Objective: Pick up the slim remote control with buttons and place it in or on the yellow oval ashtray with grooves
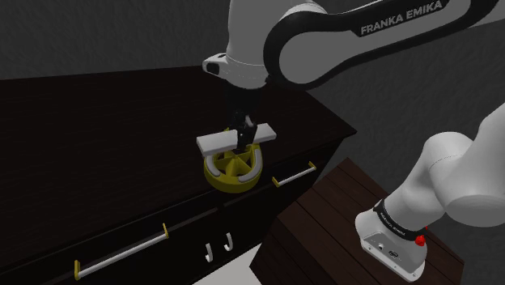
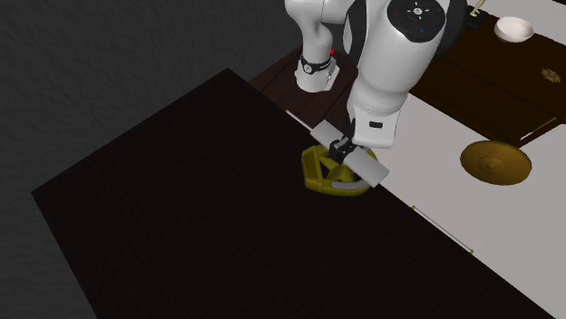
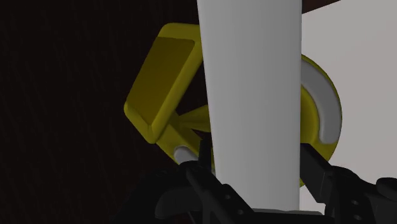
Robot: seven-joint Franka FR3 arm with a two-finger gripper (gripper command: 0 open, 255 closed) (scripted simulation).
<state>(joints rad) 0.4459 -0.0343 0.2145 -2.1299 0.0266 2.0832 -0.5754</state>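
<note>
The tool [image 1: 241,138] is clamped on the remote control [image 1: 212,144], with one black finger on each long side, right at its middle. The remote control is up in the tool, just over the yellow ashtray [image 1: 231,176], which sits on the dark tabletop [image 1: 97,129] close to the front edge. I cannot tell if the remote control touches the ashtray's rim yet. The remote control is drawn plain pale grey, and no buttons show on it. It looks like a thin, flat, hard bar that will not bend, and I think it is light. Its sides look smooth, so it could slip if the squeeze is weak. Holding it at the middle is a good idea, because then both ends weigh the same and it stays level, as it does in the shoulder view. In the wrist view the remote control [image 3: 251,95] runs straight across the ashtray [image 3: 159,76], and it is longer than the ashtray is wide. So I think it will lie on top of the rim and the ridges, not down inside. It should be let go low and with its middle over the ashtray, or one end may tip down and it may slide off.
</note>
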